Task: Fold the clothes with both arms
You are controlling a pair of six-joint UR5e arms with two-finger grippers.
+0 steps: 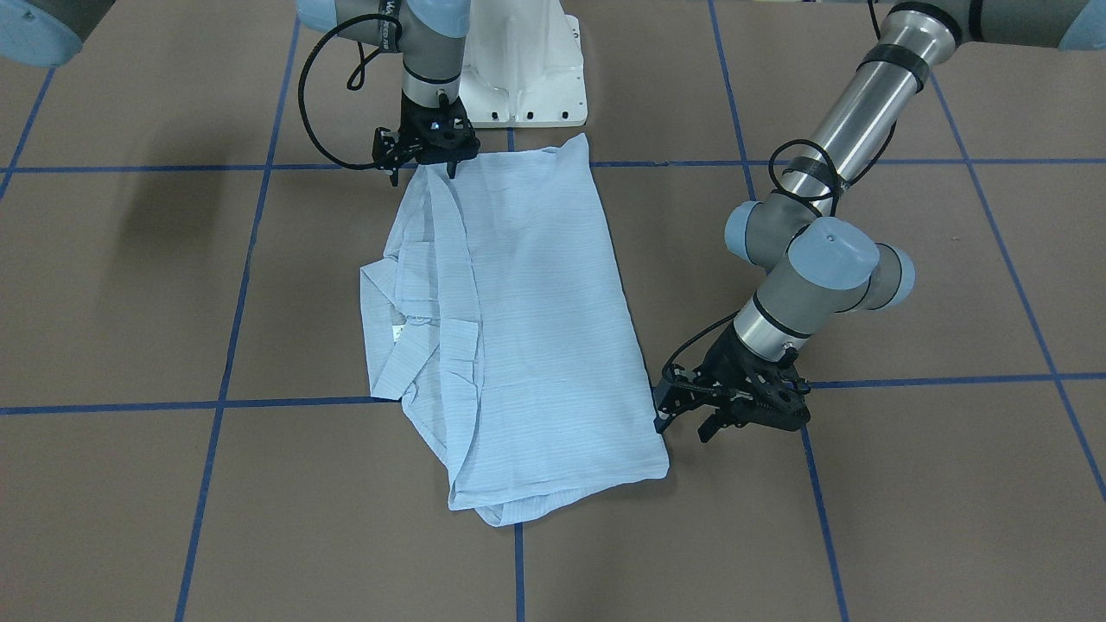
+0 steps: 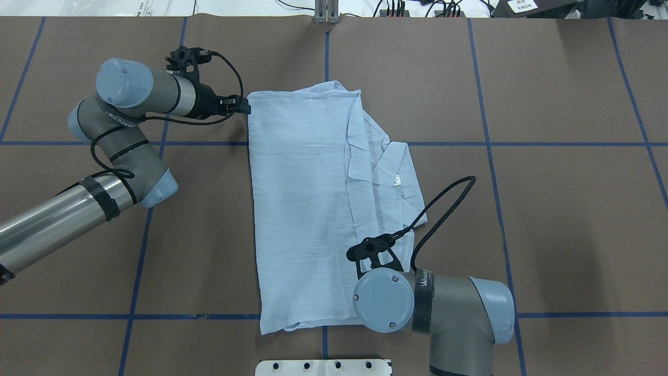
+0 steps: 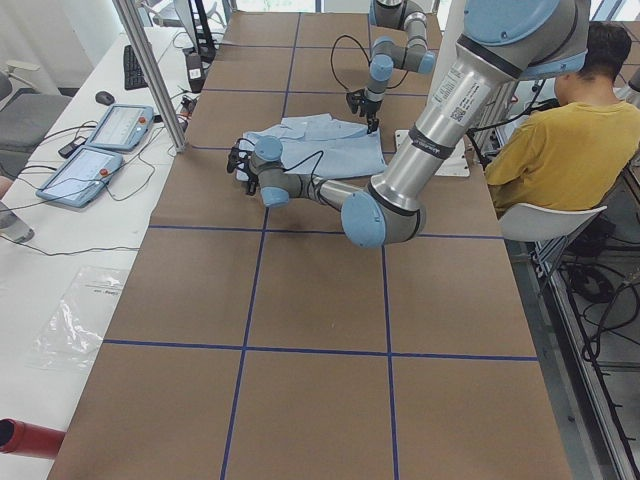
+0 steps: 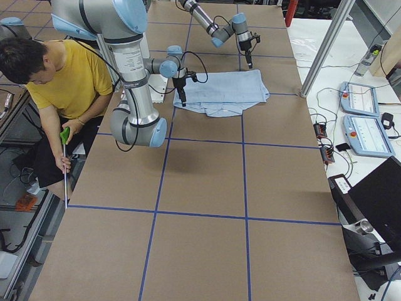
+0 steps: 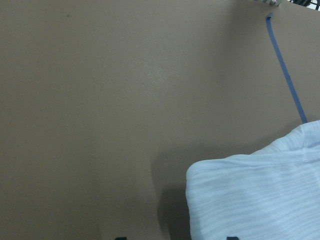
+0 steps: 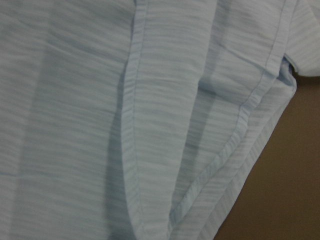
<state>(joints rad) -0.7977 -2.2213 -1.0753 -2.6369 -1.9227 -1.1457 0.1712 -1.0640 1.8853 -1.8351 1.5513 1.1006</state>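
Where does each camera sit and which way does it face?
Front: across the table, facing the base; shows left arm, right arm, shirt.
Overhead: behind robot, looking down; both arms, shirt.
Left: table's left end, looking along it; left arm near.
Right: table's right end; right arm near.
Left wrist: table, shirt corner; fingertips only.
Right wrist: shirt folds; no body.
Side views share a person.

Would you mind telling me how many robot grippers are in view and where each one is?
2. The left gripper is beside the shirt's far corner on the robot's left, jaws open. The right gripper hangs over the shirt's near edge, jaws open.
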